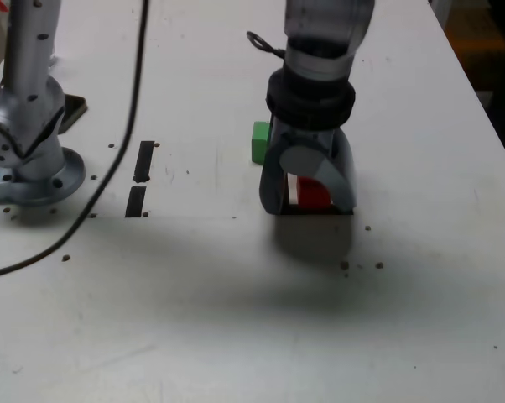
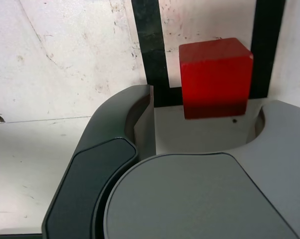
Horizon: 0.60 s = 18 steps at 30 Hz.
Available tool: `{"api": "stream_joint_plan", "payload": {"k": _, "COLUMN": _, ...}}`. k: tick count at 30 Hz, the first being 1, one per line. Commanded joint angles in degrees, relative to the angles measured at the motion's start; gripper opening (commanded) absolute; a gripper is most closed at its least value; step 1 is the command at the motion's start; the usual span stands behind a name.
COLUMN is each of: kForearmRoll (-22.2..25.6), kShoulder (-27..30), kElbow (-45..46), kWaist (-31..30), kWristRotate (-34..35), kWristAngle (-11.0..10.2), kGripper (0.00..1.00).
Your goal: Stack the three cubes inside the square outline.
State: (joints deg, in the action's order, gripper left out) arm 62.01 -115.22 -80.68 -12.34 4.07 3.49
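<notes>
While the red cube (image 2: 216, 77) sat inside the square outline (image 2: 151, 50), nearer one tape side, we found our gripper (image 1: 309, 191) low over it, jaws parted wider than the cube and holding nothing, the green cube (image 1: 260, 141) just behind.

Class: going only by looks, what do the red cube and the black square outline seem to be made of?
Red cube: probably painted wood or dense foam; matte, even colour, crisp edges, no shine.
Square outline: looks like black tape; flat straight bands with a dull finish, stuck on the scuffed white table.
</notes>
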Motion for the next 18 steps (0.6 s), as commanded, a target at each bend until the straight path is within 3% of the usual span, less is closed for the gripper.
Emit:
{"api": "stream_joint_plan", "payload": {"k": 1, "kForearmRoll": -0.01, "kShoulder": -0.47, "kElbow": -0.28, "kWaist": 0.6, "kWristRotate": -0.45, "kWristAngle": 0.43, "kGripper": 0.75}}
{"api": "stream_joint_plan", "payload": {"k": 4, "kForearmRoll": -0.01, "kShoulder": -0.98, "kElbow": -0.21, "kWaist": 1.18, "kWristRotate": -0.76, "kWristAngle": 0.71, "kGripper": 0.66}}
{"api": "stream_joint_plan", "payload": {"k": 10, "kForearmRoll": -0.63, "kShoulder": -1.41, "kElbow": -0.26, "kWaist": 2.05, "kWristRotate": -1.57, "kWristAngle": 0.81, "kGripper": 0.39}}
{"api": "stream_joint_plan", "payload": {"k": 18, "kForearmRoll": -1.37, "kShoulder": -1.85, "kElbow": -1.21, "kWaist": 2.32, "kWristRotate": -3.52, "kWristAngle": 1.42, "kGripper": 0.25}}
